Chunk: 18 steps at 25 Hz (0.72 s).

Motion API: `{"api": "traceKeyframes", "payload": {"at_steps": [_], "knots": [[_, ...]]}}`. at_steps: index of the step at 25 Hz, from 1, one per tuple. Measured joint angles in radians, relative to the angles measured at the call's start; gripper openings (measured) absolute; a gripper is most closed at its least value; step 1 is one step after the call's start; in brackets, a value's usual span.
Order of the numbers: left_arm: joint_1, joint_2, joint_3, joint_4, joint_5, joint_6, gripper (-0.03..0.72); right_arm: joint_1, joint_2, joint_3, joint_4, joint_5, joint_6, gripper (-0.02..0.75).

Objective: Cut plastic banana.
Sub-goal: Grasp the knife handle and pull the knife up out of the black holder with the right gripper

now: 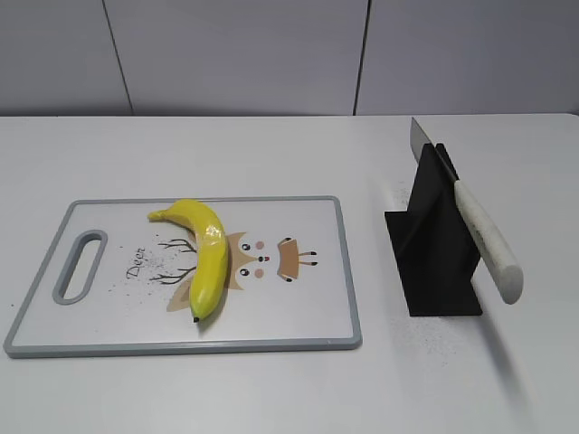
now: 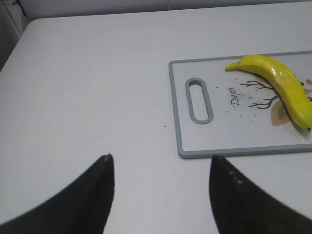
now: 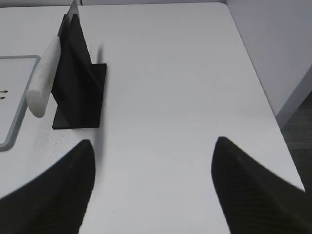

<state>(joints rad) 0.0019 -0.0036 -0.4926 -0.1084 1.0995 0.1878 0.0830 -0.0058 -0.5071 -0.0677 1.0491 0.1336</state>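
Observation:
The plastic banana [image 1: 204, 253] lies on a white cutting board [image 1: 109, 325] with a grey rim, dark tip toward the front; it also shows in the left wrist view [image 2: 282, 85]. A white-handled knife [image 1: 484, 240] rests slanted in a black stand [image 1: 432, 262]; the right wrist view shows the knife [image 3: 44, 87] and the stand [image 3: 78, 92]. My left gripper [image 2: 160, 158] is open and empty over bare table, left of the board. My right gripper [image 3: 153, 144] is open and empty, right of the stand. Neither gripper shows in the exterior view.
The board [image 2: 195, 146] has a handle slot [image 2: 199, 100] at its left end and a deer drawing. The white table [image 1: 289, 163] ends at a grey wall behind. The table's right edge [image 3: 265, 97] drops to the floor.

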Motion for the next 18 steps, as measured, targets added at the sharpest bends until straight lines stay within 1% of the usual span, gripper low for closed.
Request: {"api": "traceKeyframes", "payload": {"at_steps": [3,8,13,18], "knots": [[0.000,0.000,0.000,0.000,0.000,0.000,0.592,0.000,0.022,-0.006,0.020,0.008,-0.007,0.563],[0.000,0.000,0.000,0.000,0.000,0.000,0.591,0.000,0.212,-0.066,0.045,0.068,-0.033,0.563],[0.000,0.000,0.000,0.000,0.000,0.000,0.591,0.000,0.417,-0.189,0.046,0.129,-0.052,0.563],[0.000,0.000,0.000,0.000,0.000,0.000,0.591,0.000,0.612,-0.295,0.051,0.163,-0.054,0.531]]}}
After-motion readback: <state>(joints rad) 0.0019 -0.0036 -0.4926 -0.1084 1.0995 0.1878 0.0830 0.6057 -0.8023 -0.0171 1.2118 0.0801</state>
